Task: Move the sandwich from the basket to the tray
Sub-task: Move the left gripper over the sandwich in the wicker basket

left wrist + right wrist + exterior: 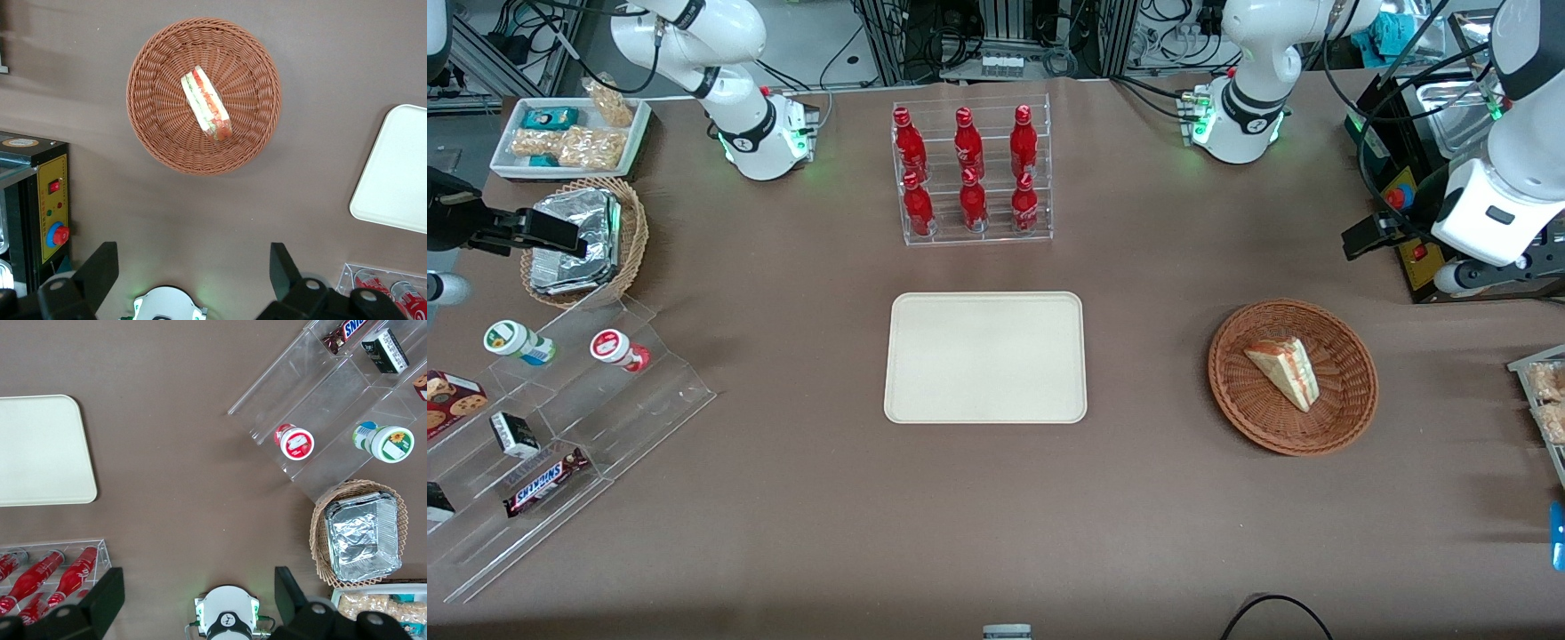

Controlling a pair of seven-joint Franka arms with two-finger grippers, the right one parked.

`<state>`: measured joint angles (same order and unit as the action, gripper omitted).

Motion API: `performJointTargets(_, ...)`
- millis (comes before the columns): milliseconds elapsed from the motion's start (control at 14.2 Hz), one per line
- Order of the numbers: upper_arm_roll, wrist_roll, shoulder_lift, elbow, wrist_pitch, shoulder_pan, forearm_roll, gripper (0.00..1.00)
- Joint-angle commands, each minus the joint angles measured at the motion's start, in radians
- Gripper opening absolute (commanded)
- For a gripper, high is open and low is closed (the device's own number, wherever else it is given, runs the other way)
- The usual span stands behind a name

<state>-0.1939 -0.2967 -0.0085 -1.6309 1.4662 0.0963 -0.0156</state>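
The tray (985,357) lies bare at table centre. At its three o'clock sits the basket (1293,377), the sandwich (1283,370) lying in it. The gripper (193,273) hangs high above the table near the basket, fingers (100,265) spread wide, holding nothing.

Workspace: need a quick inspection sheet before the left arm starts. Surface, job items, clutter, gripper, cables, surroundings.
Surface: brown table cover, flat.
Job's things: sandwich lies in the basket; tray holds nothing, mid-table.
Clutter: rack of red bottles, farther from the front camera than the tray; foil packs basket, snack tray and clear tiered stand toward the parked arm's end.
Grippers: gripper open, raised high over bare table beside the basket, holding nothing.
Cables: black cable at the table's near edge.
Surroundings: control box with red button beside the basket.
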Motion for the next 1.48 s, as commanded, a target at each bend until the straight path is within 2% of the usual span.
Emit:
performJointTargets(0,-0.010,-0.004,0.008,0.014,0.012,0.014,0.005,1.00)
performJointTargets(564,-0.009,-0.003,0.010,0.006,-0.003,0.016,-0.006,1.00)
performJointTargets(1058,0.031,-0.058,0.096,-0.039,0.014,0.014,0.005,1.00)
performJointTargets(1410,0.053,-0.188,0.068,-0.387,0.435,0.016,0.002,1.00)
